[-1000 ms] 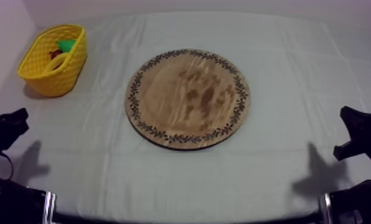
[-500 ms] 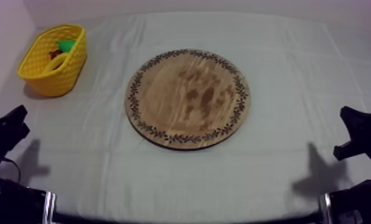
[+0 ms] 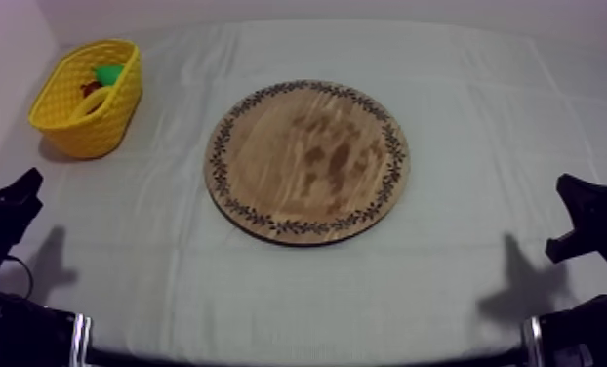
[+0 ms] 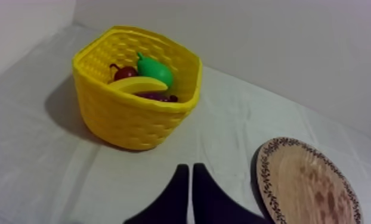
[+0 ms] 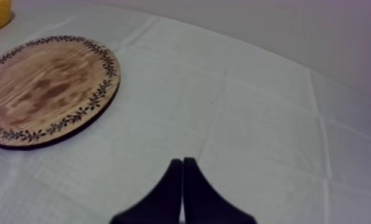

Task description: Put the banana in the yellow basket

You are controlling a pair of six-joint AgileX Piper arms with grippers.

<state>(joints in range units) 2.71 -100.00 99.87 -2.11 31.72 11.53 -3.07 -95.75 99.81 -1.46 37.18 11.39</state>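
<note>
Directly ahead of the left claw (image 4: 191, 168), whose fingers lie pressed together on nothing above the worktop (image 4: 39, 161), stands the yellow basket (image 4: 128, 122). The banana (image 4: 137, 85) lies inside it, its long axis crosswise to the claw's line, just in front of a pear (image 4: 155, 70) and a small red fruit (image 4: 125, 72). Off to that claw's right the wooden board (image 4: 307, 184) is bare, and the right claw (image 5: 182, 162), likewise closed on nothing, sits beyond the board, well apart from the basket; in my judgement the left arm is the nearer and the placement is complete.
</note>
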